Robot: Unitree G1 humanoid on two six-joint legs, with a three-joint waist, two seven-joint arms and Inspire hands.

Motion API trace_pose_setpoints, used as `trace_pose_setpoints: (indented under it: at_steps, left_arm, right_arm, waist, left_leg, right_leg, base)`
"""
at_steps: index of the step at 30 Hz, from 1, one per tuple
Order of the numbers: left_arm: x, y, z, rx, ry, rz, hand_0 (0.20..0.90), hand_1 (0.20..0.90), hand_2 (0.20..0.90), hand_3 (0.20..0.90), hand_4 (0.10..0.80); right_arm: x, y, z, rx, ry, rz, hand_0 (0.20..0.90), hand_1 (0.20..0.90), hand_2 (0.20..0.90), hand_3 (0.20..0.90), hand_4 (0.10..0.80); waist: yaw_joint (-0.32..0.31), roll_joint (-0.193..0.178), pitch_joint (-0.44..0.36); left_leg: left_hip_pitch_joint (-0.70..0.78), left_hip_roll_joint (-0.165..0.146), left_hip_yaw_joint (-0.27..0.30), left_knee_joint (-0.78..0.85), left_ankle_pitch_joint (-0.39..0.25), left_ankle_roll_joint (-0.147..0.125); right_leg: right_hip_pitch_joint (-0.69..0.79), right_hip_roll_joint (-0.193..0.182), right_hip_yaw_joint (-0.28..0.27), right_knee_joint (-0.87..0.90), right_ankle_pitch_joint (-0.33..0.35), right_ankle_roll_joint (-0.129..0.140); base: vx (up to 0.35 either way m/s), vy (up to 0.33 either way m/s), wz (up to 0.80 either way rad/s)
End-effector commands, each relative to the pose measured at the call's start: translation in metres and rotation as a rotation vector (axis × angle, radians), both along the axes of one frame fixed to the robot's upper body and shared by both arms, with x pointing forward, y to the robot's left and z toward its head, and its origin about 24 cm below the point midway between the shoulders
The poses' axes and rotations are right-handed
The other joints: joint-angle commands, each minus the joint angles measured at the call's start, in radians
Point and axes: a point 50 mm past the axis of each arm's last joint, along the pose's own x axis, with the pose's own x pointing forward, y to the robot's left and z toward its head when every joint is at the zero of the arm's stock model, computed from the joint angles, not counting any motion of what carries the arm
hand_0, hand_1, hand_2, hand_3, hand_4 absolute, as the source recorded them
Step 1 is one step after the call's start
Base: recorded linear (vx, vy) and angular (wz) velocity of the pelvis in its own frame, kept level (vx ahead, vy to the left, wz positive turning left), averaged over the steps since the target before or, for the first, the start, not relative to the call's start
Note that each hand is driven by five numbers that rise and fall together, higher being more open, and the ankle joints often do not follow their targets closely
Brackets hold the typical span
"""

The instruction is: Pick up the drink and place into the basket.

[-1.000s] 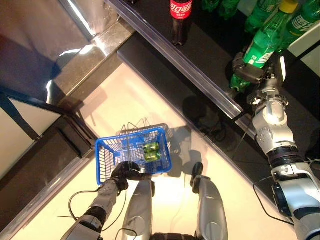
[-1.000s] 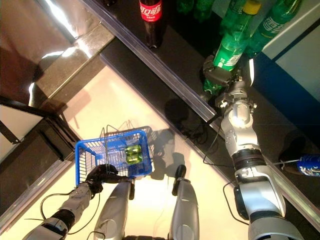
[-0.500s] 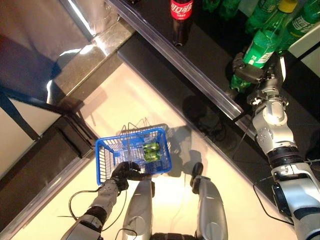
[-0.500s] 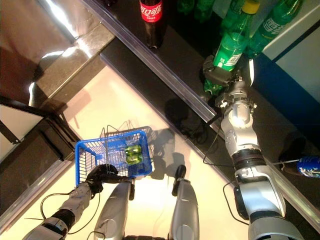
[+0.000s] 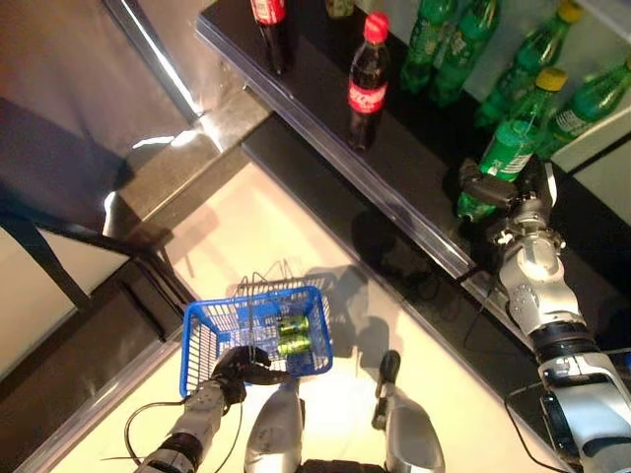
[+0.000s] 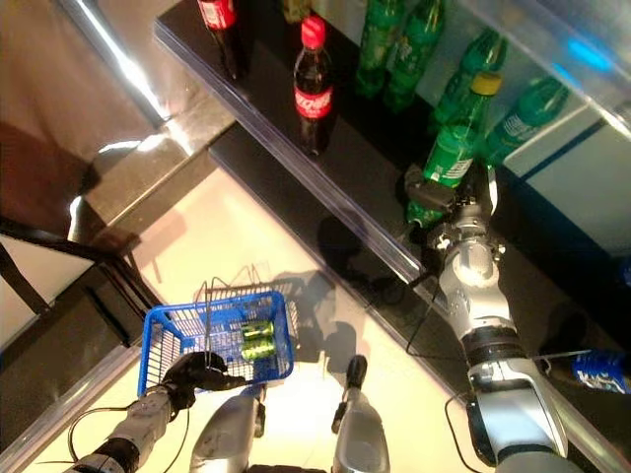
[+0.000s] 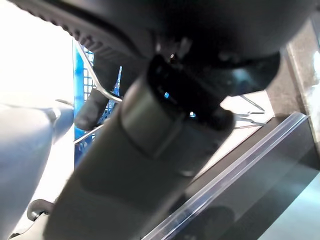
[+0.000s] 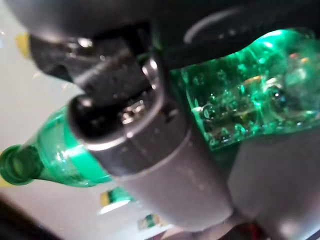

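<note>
Pale floor (image 5: 296,227) fills the middle of the scene, bordered by a dark shelf (image 5: 414,187) with a clear front edge that runs diagonally across the upper part. On that shelf stand a cola bottle with a red cap (image 5: 367,84), a second cola bottle (image 5: 270,30) further along, and several green soda bottles (image 5: 449,44) toward the back. Nearer the robot's right side, a green soda bottle with a yellow cap (image 5: 508,153) stands upright on the shelf, and the right robot hand (image 5: 490,187) is wrapped round its lower body; its own wrist view shows the dark thumb and fingers pressed against the green plastic (image 8: 250,95), with another green bottle (image 8: 45,155) standing in the background beyond. Low in the scene, close to the robot's left side, hangs a blue wire basket (image 5: 202,340) with mesh walls and thin metal handles. Inside it lie two small green cans (image 5: 293,335) side by side, toward the basket's right end. The left robot hand (image 5: 242,367) is curled round the basket's near rim or handle, and its wrist view shows the blue mesh (image 7: 82,90) and a wire handle just past the dark fingers.
</note>
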Motion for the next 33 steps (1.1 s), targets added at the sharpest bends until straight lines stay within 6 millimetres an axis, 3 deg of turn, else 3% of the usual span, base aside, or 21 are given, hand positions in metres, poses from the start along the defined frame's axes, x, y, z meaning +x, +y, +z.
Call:
trace_pose_setpoints:
  at_steps: [1,13,22,33]
  left_arm:
    - [-0.024,0.024,-0.002,0.065,0.001,-0.025,0.300,0.300,0.300,0.200,0.100]
    - [-0.033,0.029,-0.004,0.050,0.001,0.015,0.300,0.300,0.300,0.200,0.100]
    - [-0.030,0.026,0.000,-0.001,-0.053,0.042,0.300,0.300,0.300,0.200,0.100]
    - [-0.005,0.012,0.026,-0.120,-0.232,0.017,0.300,0.300,0.300,0.200,0.100]
  right_arm:
    - [-0.012,0.003,0.050,-0.065,-0.267,0.040,0.300,0.300,0.300,0.200,0.100]
    - [-0.023,0.015,0.024,-0.049,-0.197,0.127,0.300,0.300,0.300,0.200,0.100]
    - [-0.040,0.047,-0.001,-0.073,-0.119,0.342,0.300,0.300,0.300,0.200,0.100]
    - [-0.054,0.069,-0.019,-0.095,-0.027,0.514,0.300,0.300,0.300,0.200,0.100]
  waist:
    - [0.007,-0.054,-0.325]
    - [0.002,-0.066,-0.411]
    - [-0.007,-0.072,-0.449]
    - [0.004,-0.076,-0.457]
  left_leg:
    - [-0.013,0.015,0.079,-0.029,0.001,-0.014]
    - [0.036,0.018,0.104,-0.046,-0.008,-0.012]
    - [0.051,0.024,0.111,-0.049,-0.015,-0.010]
    - [0.053,0.030,0.111,-0.049,-0.018,-0.013]
  right_leg:
    - [-0.046,-0.037,0.003,0.017,0.016,0.049]
    - [0.010,-0.035,-0.011,-0.021,0.020,0.051]
    - [0.029,-0.035,-0.013,-0.024,0.011,0.050]
    - [0.034,-0.042,-0.032,-0.024,0.008,0.055]
  base:
    - [0.068,0.000,0.10]
    - [0.036,0.005,0.03]
    - [0.007,0.003,0.00]
    - [0.000,0.000,0.00]
